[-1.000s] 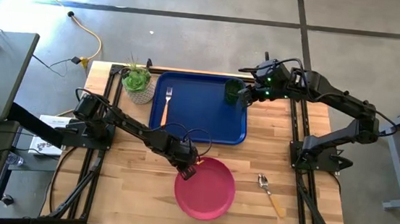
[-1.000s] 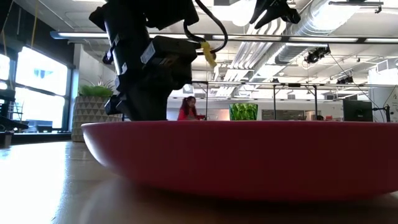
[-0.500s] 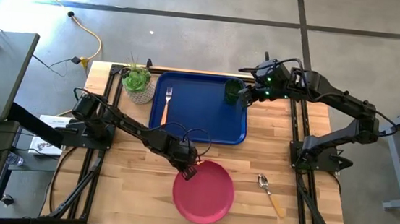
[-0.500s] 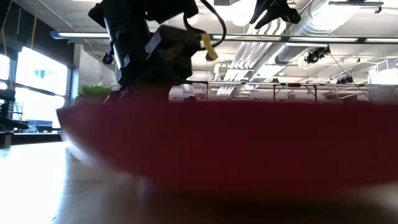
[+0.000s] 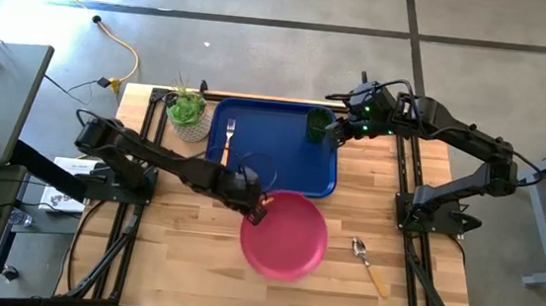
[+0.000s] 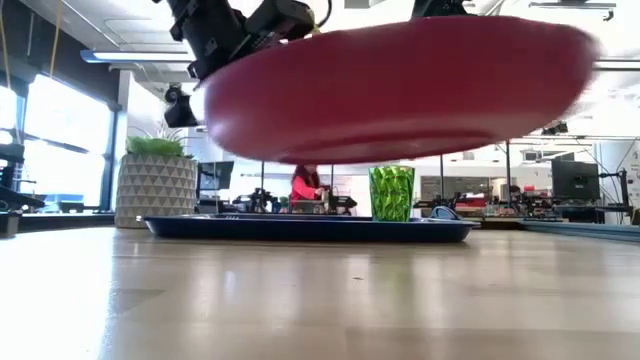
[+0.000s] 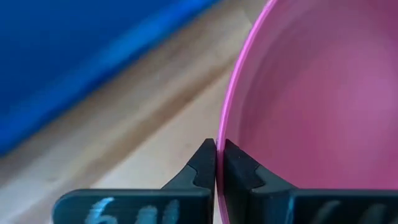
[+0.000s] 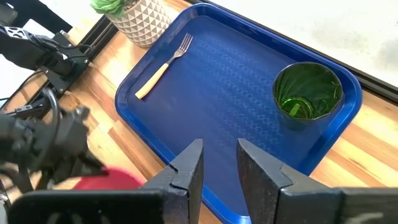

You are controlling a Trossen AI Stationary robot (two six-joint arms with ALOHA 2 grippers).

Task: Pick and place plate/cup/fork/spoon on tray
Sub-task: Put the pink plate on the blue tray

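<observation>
The pink plate (image 5: 287, 238) hangs above the table just near of the blue tray (image 5: 272, 168), with my left gripper (image 5: 260, 209) shut on its left far rim. In the low view the plate (image 6: 400, 85) is well clear of the tabletop. The fork (image 5: 229, 139) lies flat on the tray's left side. The green cup (image 5: 316, 125) stands upright in the tray's far right corner. The spoon (image 5: 369, 263) lies on the wood at the near right. My right gripper (image 8: 219, 155) is open and empty, raised over the tray near the cup (image 8: 308, 93). My left gripper pinches the plate's rim (image 7: 220, 121) between its two fingers (image 7: 202, 168), one on the inner side and one on the outer side. The fingers slant down from the table's left. The plate is lifted clear and reaches away from the fingers toward the right.
A potted plant (image 5: 187, 114) stands at the tray's far left corner. Bare wood (image 5: 185, 254) lies near and left of the plate. The tray's middle (image 8: 236, 81) is bare between the fork (image 8: 163, 65) and the cup.
My left gripper has risen and gone a little toward the tray, taking the plate with it by the rim. The plate, which rested on the table a second ago, is now lifted clear and has shifted toward the tray's near edge.
</observation>
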